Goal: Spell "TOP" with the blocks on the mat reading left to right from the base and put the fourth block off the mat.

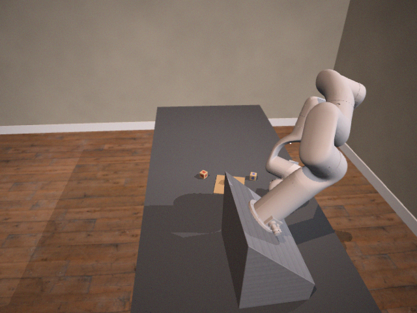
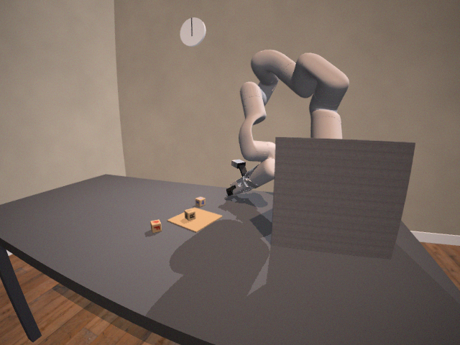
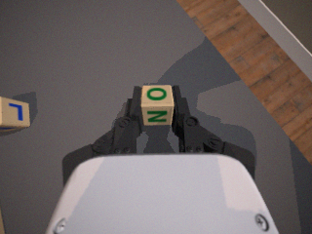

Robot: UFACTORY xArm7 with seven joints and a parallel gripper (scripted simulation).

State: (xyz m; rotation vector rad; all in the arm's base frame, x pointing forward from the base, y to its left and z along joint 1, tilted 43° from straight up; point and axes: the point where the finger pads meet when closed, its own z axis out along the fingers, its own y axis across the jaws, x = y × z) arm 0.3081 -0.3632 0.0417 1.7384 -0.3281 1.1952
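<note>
Above the grey table (image 3: 73,54), hand (image 3: 157,113) clamps green-lettered block (image 3: 157,104).

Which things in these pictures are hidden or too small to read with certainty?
- Gripper: hidden in the top view by the arm and the grey wedge.
- Held block: too small to pick out in the exterior view.
- Blue-lettered block: cut by the wrist view's left edge.
- Letters on the red-lettered block and the block on the mat: too small.
</note>
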